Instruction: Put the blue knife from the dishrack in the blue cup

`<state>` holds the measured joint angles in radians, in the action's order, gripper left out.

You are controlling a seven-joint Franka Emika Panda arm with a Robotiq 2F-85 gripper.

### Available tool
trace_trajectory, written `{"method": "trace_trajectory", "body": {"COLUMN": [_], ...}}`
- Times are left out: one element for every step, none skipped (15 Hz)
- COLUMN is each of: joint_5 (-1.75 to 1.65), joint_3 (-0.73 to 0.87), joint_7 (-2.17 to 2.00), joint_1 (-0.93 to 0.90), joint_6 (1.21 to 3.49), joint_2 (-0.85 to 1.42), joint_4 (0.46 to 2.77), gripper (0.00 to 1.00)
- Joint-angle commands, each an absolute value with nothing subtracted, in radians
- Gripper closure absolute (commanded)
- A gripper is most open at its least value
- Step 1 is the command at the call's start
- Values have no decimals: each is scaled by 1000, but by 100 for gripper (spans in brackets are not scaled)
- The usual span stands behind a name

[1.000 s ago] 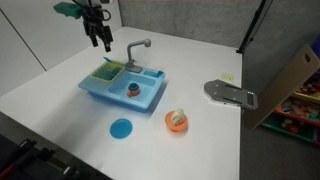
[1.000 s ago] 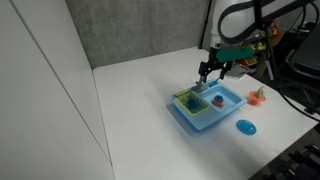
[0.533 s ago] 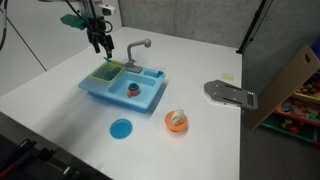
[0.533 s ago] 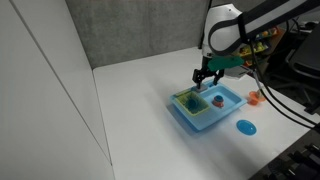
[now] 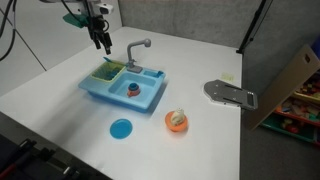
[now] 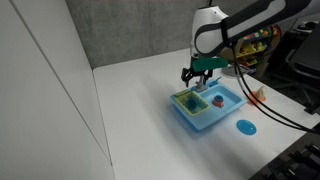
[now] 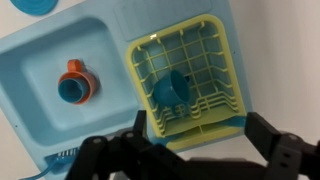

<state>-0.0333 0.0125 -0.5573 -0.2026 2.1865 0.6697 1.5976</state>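
The green dishrack (image 7: 190, 75) with its yellowish-green inside sits in one end of the blue toy sink (image 5: 150, 95); it shows in both exterior views (image 5: 105, 73) (image 6: 188, 102). A blue cup (image 7: 169, 90) lies in the rack. The orange cup (image 7: 75, 86) with a blue inside stands in the sink basin (image 5: 132, 89) (image 6: 217, 101). My gripper (image 7: 200, 140) is open and empty, hovering above the rack's outer end (image 5: 101, 40) (image 6: 193, 75).
A flat blue disc (image 5: 121, 128) and an orange bowl (image 5: 177, 121) lie on the white table in front of the sink. A grey faucet (image 5: 137, 48) rises behind the sink. A grey flat object (image 5: 230, 94) lies further off.
My gripper has moved sideways and a little down, from beside the faucet to above the dishrack end of the sink. Nothing else has moved.
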Motion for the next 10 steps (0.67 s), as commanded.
{"method": "trace_trajectory", "body": {"joint_5": [7,18,25,33,42,46,52,55,58,64], "joint_3": [20,16,16,17,15,15,15,16,16,12], "joint_7": [-614,-618,-623,-628,-629,-629,-627,-627,-626,-616], "joint_1": [-220,-219,-220,-221,-220,-220,-220,-221,-221,-218], "joint_6": [2166,2178,2184,2199,2218,2234,2257,2271,2277,2275], "joint_2": [739,750,760,770,777,783,789,794,796,792], "joint_4": [1491,1480,1469,1463,1460,1458,1460,1459,1460,1465], "gripper": [0,0,0,0,0,0,0,0,0,0]}}
